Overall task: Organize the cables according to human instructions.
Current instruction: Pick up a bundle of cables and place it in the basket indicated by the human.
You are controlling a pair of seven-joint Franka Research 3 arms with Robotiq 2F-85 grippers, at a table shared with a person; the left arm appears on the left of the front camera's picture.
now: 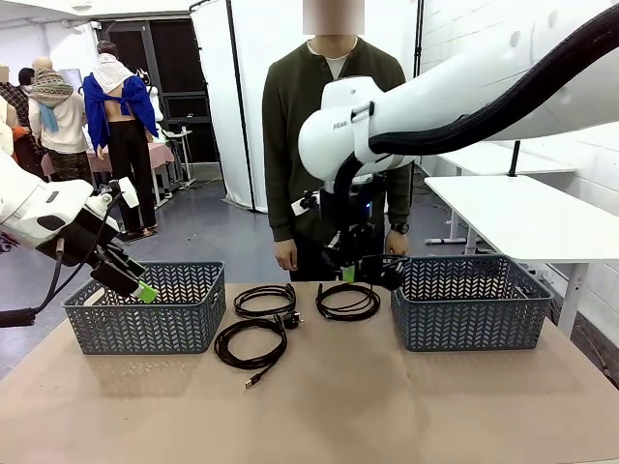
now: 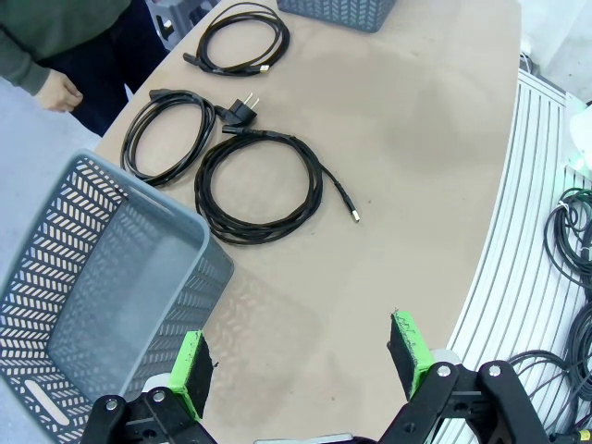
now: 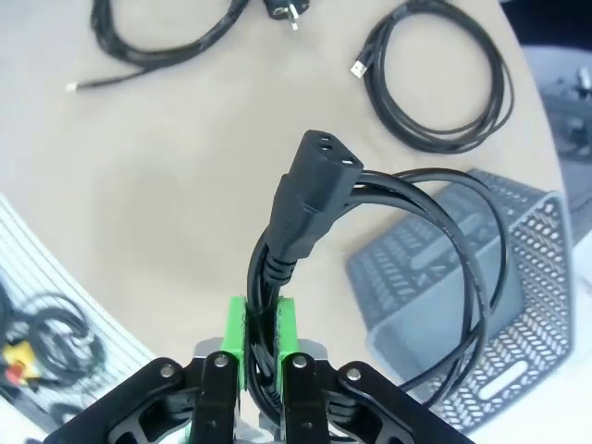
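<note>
Brown table [image 1: 387,416] below: my right gripper [image 3: 262,326] clamps a coiled cable [image 3: 467,277]; my left gripper [image 2: 301,359] stands wide, empty. The right wrist view adds the blocky plug [image 3: 310,190].

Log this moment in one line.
right gripper: shut on power cable, near right basket | left gripper: open, by left basket | table: three coiled cables

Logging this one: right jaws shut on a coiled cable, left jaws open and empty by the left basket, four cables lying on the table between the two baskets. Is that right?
One thing is wrong: three cables lie on the table between the baskets, not four. The left wrist view shows all three coils. The fourth cable is the one in the right jaws. The rest stands.
</note>
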